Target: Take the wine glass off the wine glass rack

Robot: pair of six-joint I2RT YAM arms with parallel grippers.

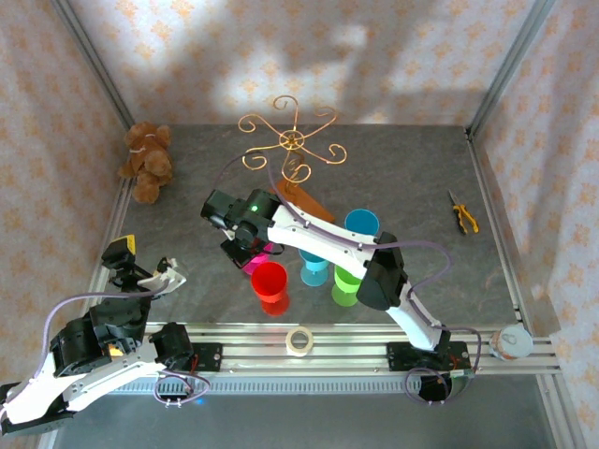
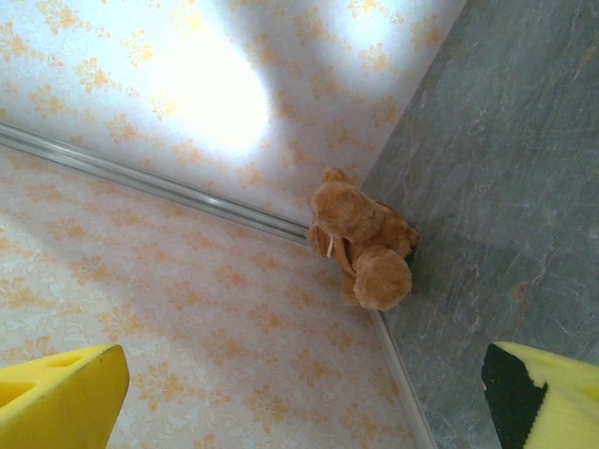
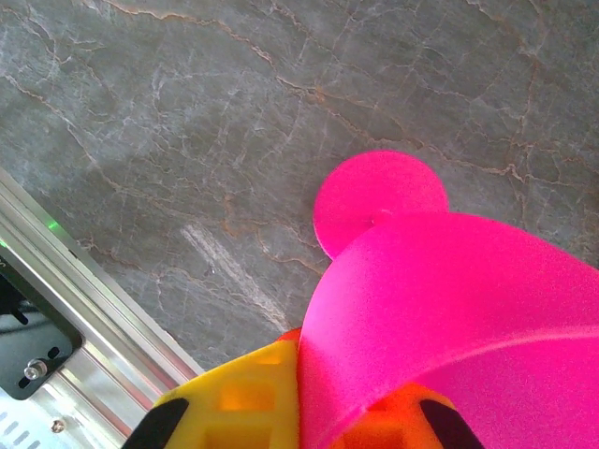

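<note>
The pink wine glass [image 3: 440, 299] is gripped by the right hand [image 1: 245, 247] left of frame centre, apart from the wine glass rack [image 1: 291, 142] at upper centre of the desk [image 1: 421, 178]. The left hand [image 1: 167, 273] is held open at lower left.

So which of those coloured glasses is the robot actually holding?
The pink glass: it sits clamped in the right gripper, while the red glass, cyan glass, green glass and blue glass stand free on the table.

No legible text, label, brand, number or sign on anything in these views.
</note>
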